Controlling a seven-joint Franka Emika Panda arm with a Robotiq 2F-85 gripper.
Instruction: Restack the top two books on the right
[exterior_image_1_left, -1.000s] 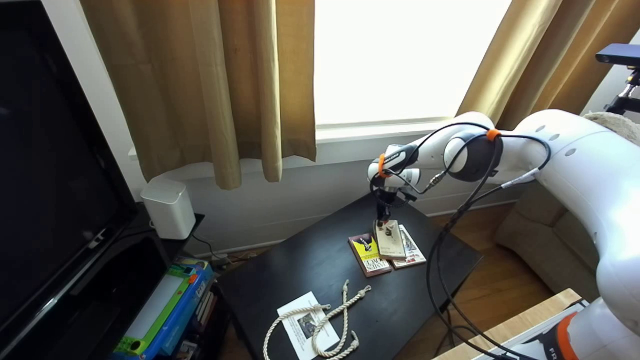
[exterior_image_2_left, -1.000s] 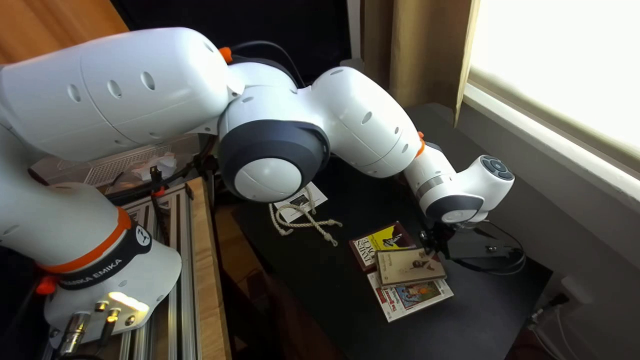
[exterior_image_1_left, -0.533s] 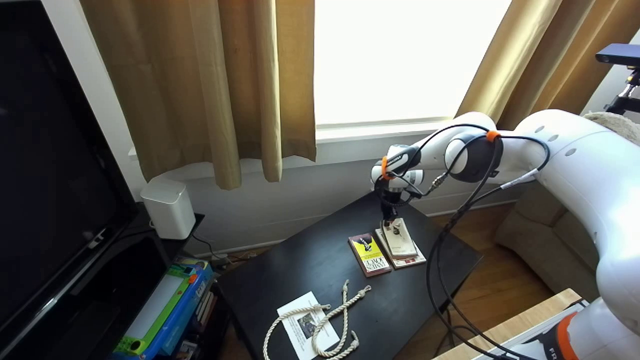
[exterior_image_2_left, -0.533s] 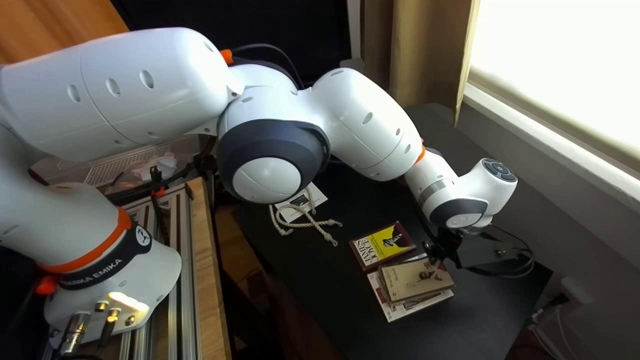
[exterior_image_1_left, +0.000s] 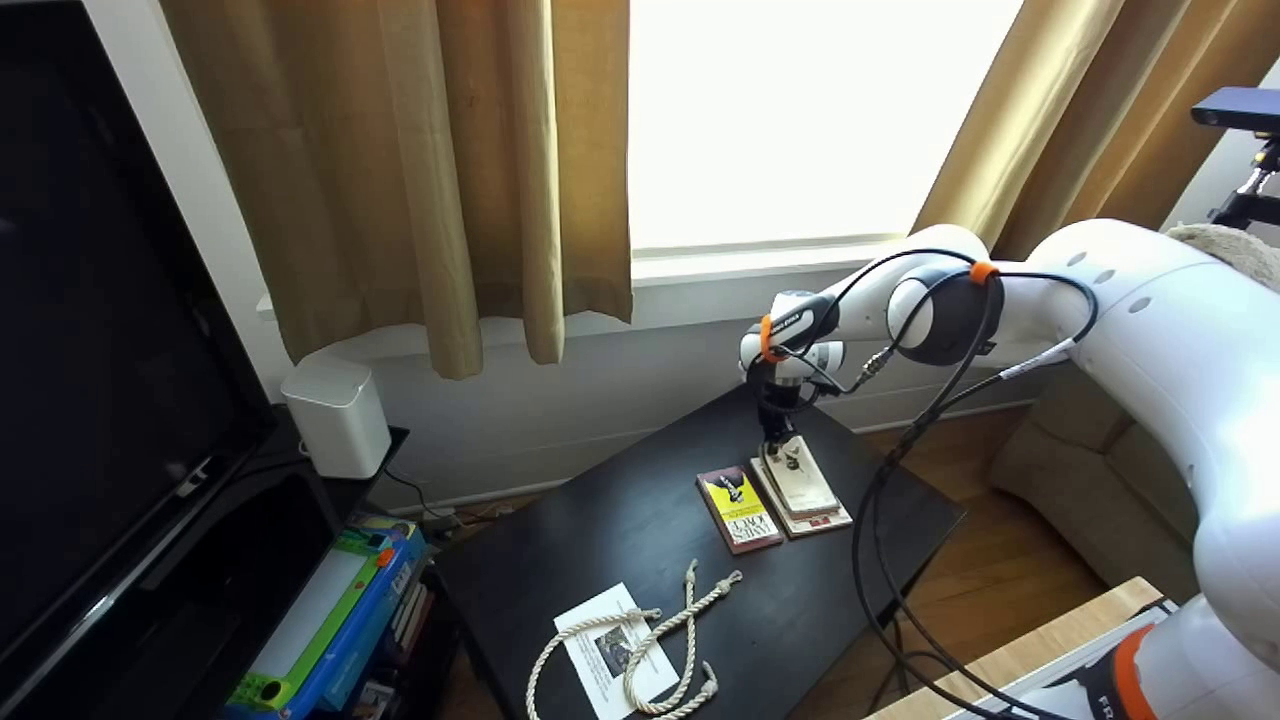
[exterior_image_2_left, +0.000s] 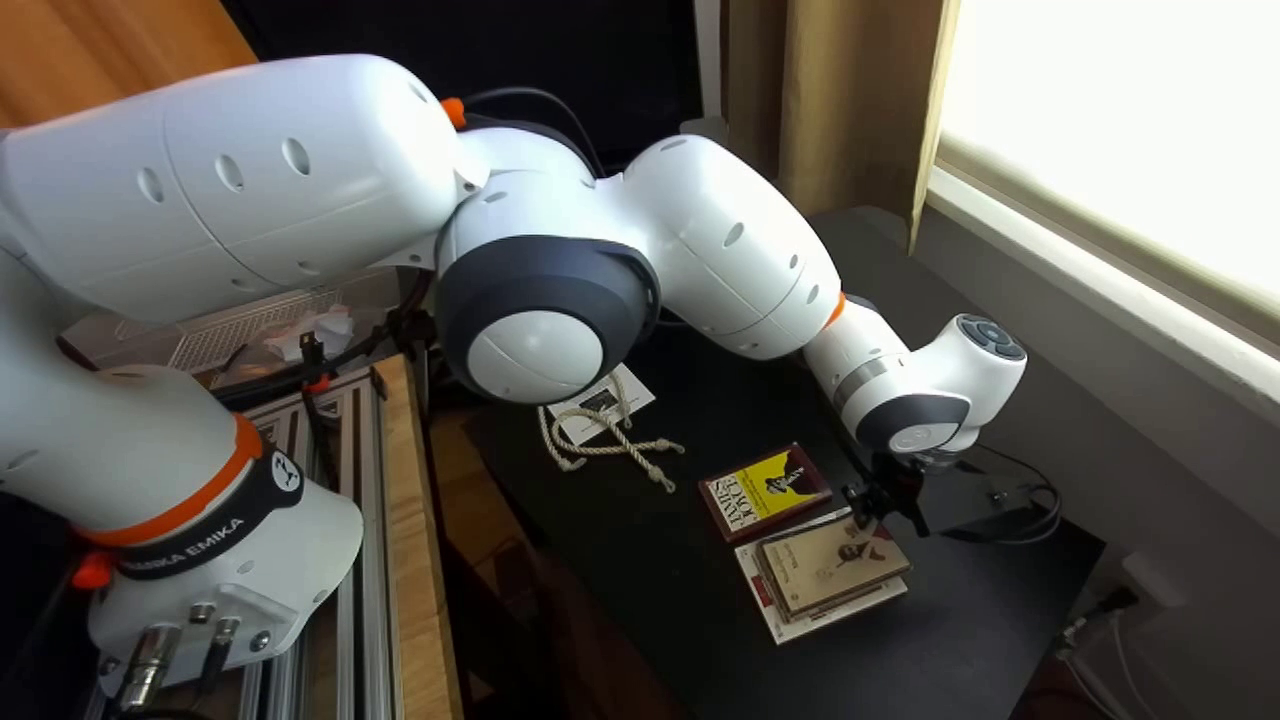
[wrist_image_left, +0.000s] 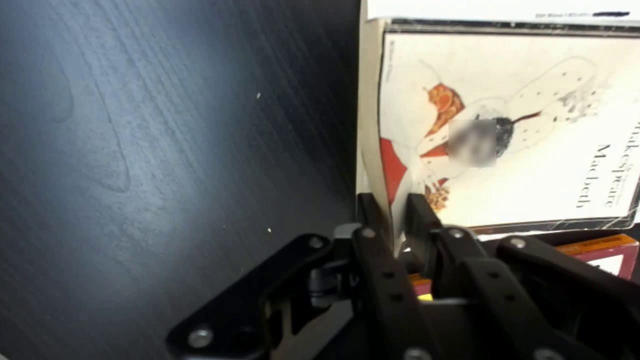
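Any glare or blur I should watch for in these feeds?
Both exterior views: window blown out to white; wrist view: pale sheen on the black tabletop, pincer looking soft, a blurred square over part of the Macbeth book.

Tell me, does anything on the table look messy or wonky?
In the wrist view, the Macbeth book looks odd: its cover seems curved near the gripper, not flat. Also, the rope sprawls untidily, partly over the white sheet.

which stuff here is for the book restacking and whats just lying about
Job:
cream Macbeth book, on top
white book beneath it, probably
hand

Lying about:
James Joyce book alongside, probably
rope
printed card under the rope
white box
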